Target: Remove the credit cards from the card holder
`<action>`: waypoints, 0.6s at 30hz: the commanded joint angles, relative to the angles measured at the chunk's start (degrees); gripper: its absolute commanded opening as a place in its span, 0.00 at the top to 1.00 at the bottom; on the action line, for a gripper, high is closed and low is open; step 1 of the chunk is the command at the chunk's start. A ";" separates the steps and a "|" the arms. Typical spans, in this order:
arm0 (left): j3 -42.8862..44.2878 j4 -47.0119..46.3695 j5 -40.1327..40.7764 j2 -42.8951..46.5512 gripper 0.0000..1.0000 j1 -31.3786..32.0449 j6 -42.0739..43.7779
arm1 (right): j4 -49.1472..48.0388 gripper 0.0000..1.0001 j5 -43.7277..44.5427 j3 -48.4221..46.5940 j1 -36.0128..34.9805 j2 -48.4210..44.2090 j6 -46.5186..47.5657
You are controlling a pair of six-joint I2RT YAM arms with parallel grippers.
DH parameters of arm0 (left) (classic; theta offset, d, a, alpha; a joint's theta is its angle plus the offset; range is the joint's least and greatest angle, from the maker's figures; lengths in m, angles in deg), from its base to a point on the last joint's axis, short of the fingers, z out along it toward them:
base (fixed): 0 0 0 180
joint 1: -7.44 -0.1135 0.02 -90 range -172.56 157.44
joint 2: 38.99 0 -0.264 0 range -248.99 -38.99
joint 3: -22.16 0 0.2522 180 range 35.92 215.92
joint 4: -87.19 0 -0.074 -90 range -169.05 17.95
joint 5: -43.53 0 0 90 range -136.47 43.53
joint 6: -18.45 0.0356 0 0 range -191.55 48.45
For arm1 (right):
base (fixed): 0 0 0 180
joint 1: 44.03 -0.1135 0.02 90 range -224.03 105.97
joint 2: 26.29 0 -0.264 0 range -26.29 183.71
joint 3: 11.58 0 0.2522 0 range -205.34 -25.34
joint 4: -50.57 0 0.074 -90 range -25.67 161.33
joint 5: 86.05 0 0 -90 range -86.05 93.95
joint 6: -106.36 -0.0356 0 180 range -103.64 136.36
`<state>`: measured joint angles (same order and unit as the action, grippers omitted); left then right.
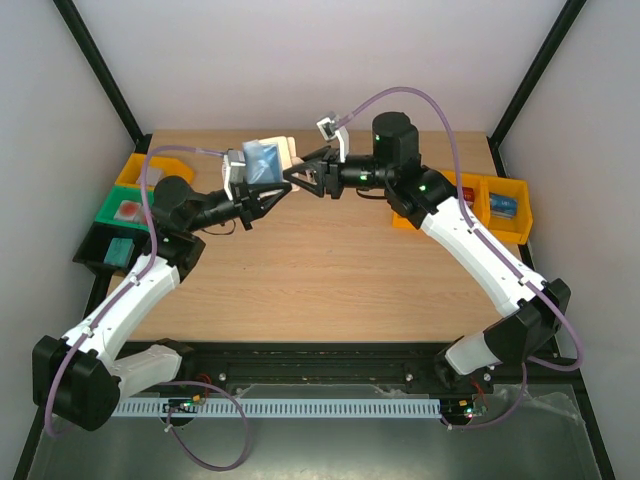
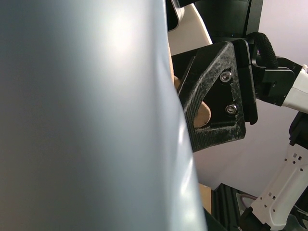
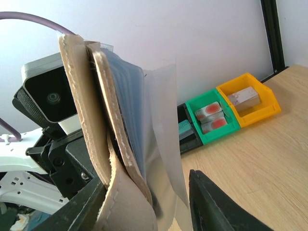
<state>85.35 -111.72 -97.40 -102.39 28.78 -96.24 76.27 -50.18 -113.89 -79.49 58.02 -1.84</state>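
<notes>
The card holder [image 1: 265, 160] hangs above the table's far middle, beige outside and blue inside, with my left gripper [image 1: 258, 186] shut on its lower edge. In the right wrist view its beige covers [image 3: 96, 144] stand on edge, and a thin see-through plastic sleeve sticks out beside the blue pockets. My right gripper [image 1: 296, 173] [image 3: 144, 207] is open and straddles that edge; a gap shows between the sleeve and the right finger [image 3: 216, 202]. A blurred grey surface [image 2: 86, 115] fills most of the left wrist view and hides my left fingers. The right gripper's black finger [image 2: 216, 96] shows beside it.
At the table's left edge stand a yellow bin [image 1: 140, 168], a green bin [image 1: 125, 208] [image 3: 211, 115] holding red-marked boxes, and a black bin [image 1: 110, 250]. Two yellow bins [image 1: 500, 205] sit at the right. Black frame posts rise at the back corners.
</notes>
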 commanded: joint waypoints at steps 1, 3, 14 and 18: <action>-0.16 -3.01 -1.37 0.99 0.98 0.37 0.44 | -4.12 0.58 0.78 -0.47 -0.24 0.36 -0.90; -0.21 -2.97 -1.37 0.93 0.98 0.52 0.43 | -4.47 0.57 0.72 -0.48 -0.30 0.56 -1.08; -0.52 -2.74 -1.86 0.83 0.98 1.26 0.43 | -3.03 0.54 1.76 -1.82 -2.05 3.08 -0.39; -0.64 -2.87 -1.97 0.73 0.98 1.57 0.34 | -3.59 0.49 0.21 -3.23 -2.62 4.02 -0.70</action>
<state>84.69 -111.26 -96.35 -102.39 28.78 -96.52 74.55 -49.92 -114.22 -80.47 59.97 -2.47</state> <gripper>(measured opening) 0.092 0.490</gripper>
